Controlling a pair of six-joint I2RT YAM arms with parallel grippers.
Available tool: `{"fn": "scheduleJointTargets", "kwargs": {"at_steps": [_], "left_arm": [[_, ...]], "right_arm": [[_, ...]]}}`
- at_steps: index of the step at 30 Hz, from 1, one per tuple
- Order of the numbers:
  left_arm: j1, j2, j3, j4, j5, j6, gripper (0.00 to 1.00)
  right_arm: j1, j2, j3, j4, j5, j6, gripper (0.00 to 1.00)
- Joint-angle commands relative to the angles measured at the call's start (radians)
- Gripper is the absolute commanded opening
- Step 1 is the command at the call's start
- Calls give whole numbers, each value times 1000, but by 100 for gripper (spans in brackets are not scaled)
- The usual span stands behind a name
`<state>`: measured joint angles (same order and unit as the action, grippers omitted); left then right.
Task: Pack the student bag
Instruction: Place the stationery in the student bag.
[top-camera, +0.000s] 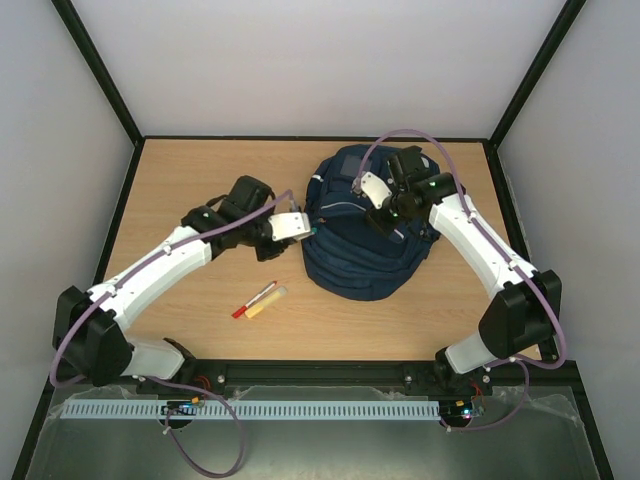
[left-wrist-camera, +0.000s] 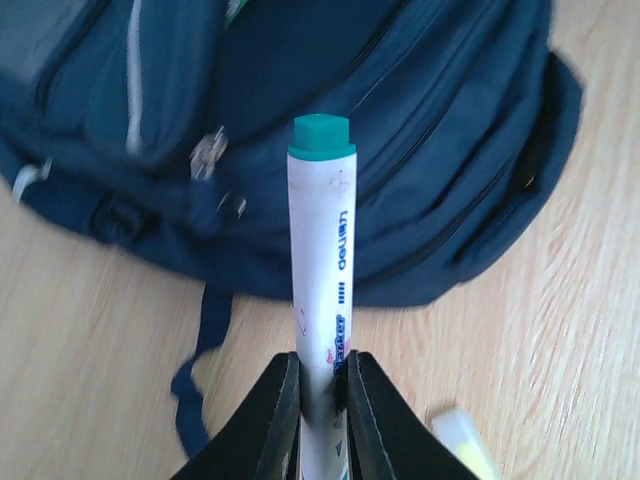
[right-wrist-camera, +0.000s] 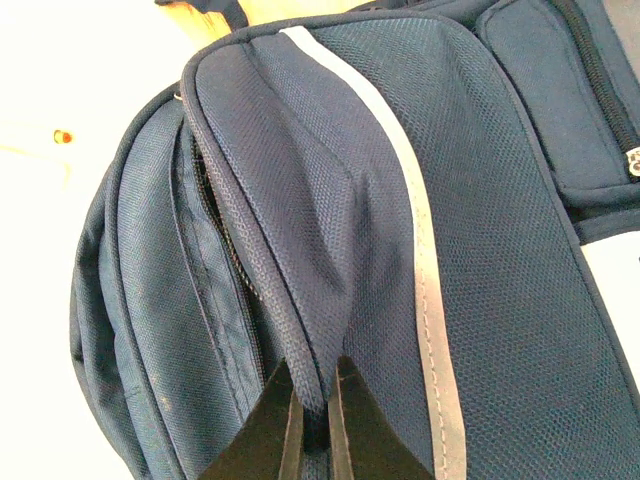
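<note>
Early stage: left fingers (left-wrist-camera: 280, 405) grasp white teal-capped marker (left-wrist-camera: 320, 250); right fingers (right-wrist-camera: 275, 425) pinch flap of navy fabric backpack (right-wrist-camera: 490, 260); red pen (top-camera: 252, 300), yellow highlighter (top-camera: 268, 302) unpacked on counter (top-camera: 180, 180).

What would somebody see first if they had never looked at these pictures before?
Probably the big navy student bag lying right of the middle of the wooden table. Next, the left end effector gripping a white marker with a green cap, pointed at the bag, while the right end effector pinches a fold of its fabric. A red pen and a yellow highlighter lie side by side nearer the front.
</note>
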<state>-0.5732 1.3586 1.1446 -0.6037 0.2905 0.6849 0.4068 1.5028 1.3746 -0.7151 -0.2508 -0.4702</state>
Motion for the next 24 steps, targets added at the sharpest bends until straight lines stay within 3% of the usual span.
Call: {"fn": "scheduleJointTargets", "kwargs": {"at_steps": [1,5,15,24], "left_arm": [[-103,15,25,127,59,33,5],[-193,67,43,203,31,55,5],[-296,296,197,310,-40,189,5],[-314,449,312,355,-74,311,5]], "right_arm": [[6,-36,69,-40,-88,0,1],[6,-36,90,-51,-99,0,1],[6,-53,114,-79,-119,-4,1],[6,-77,101,-90,-132,-12,1]]}}
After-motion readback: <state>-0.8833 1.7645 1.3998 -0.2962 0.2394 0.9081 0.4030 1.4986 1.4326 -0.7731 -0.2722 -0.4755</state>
